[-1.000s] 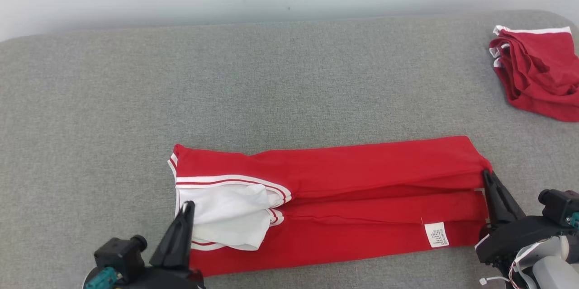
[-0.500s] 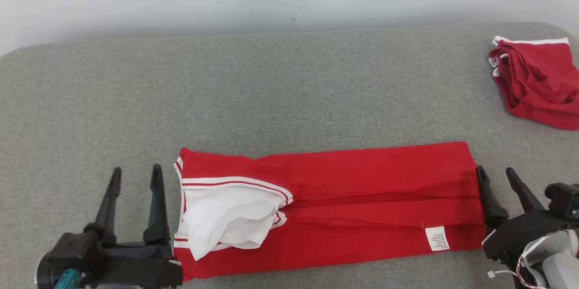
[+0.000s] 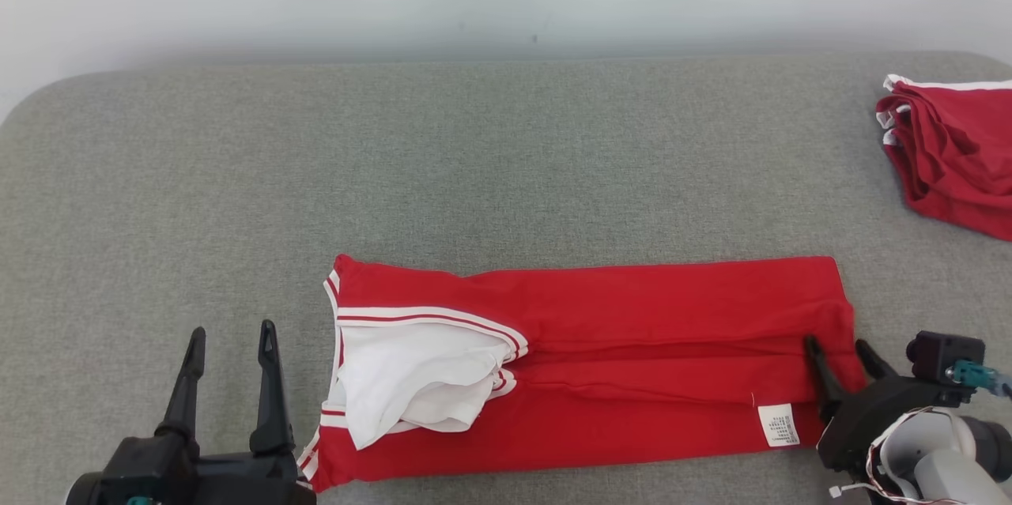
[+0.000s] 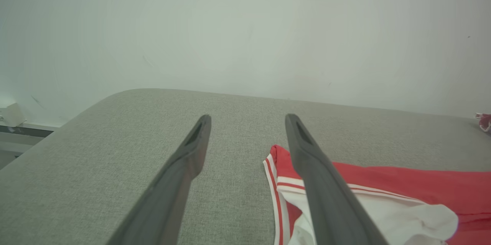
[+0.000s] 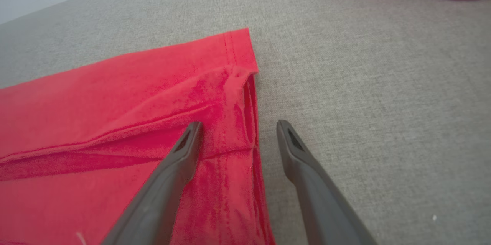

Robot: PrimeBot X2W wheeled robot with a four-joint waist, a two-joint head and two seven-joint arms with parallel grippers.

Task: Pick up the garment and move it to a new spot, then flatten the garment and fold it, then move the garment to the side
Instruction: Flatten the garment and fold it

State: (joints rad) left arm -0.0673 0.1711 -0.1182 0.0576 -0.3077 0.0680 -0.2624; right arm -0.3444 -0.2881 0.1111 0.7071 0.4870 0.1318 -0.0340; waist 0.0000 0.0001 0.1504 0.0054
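Left claw point(image 3: 232, 329), two long dark fingers rising at about 7 o'clock in the head view, stands spread wide with nothing between its fingers. It hangs over bare grey woven padding point(image 3: 474, 157), just off the 9 o'clock end of the long red garment with white striped trim point(image 3: 632, 331), and is not touching it. In the left wrist view the same claw point(image 4: 247, 116) points toward the pale wall point(image 4: 245, 26), and the garment's trimmed end point(image 4: 402, 183) lies at about 4 o'clock behind the nearer finger.

Right claw point(image 3: 836, 343), at about 4 o'clock in the head view, is also spread apart and grips nothing. In the right wrist view it point(image 5: 239, 123) straddles the garment's plain hemmed end point(image 5: 96, 95): one finger lies over red cloth, the other over grey padding. Whether the fingertip presses on the cloth I cannot tell.

The garment lies flat at 6 o'clock on the padding, folded lengthwise into a narrow band running from 9 to 3 o'clock. A loose flap of white fabric point(image 3: 411, 378) sits at its 9 o'clock end, and a small white printed label point(image 3: 779, 424) shows near its 3 o'clock end.

A crumpled heap of red cloth with white edging point(image 3: 957, 149) lies well apart at about 2 o'clock, by the padding's edge.
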